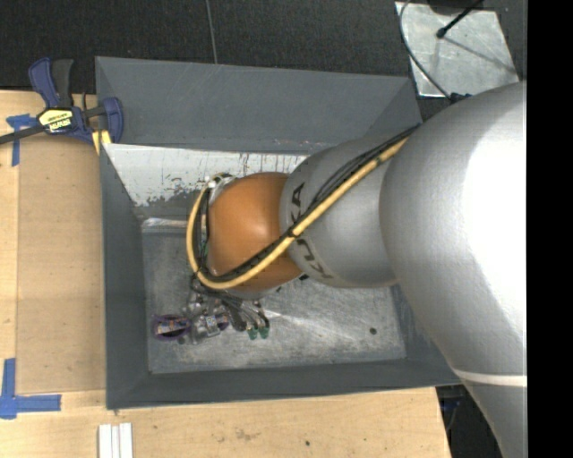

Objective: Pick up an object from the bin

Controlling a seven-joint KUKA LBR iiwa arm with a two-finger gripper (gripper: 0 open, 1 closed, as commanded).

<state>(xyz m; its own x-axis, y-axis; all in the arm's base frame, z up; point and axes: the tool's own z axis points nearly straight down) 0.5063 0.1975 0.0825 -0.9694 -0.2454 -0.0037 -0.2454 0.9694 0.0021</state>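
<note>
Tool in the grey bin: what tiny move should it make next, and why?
Probably a short, straight lift. The tool is down at the floor of the bin amid small clutter, with a purple thing beside it toward the bin's left wall and a green piece on its other side. Whether it has hold of anything I cannot tell; rising a little should show.

At the top, the dark area (269, 36) is almost black all over. A thin pale cord (213, 31) runs straight up across it. In the top right corner lies a four-sided, light grey patch (452, 49) with a black stick (461, 18) over it.
</note>
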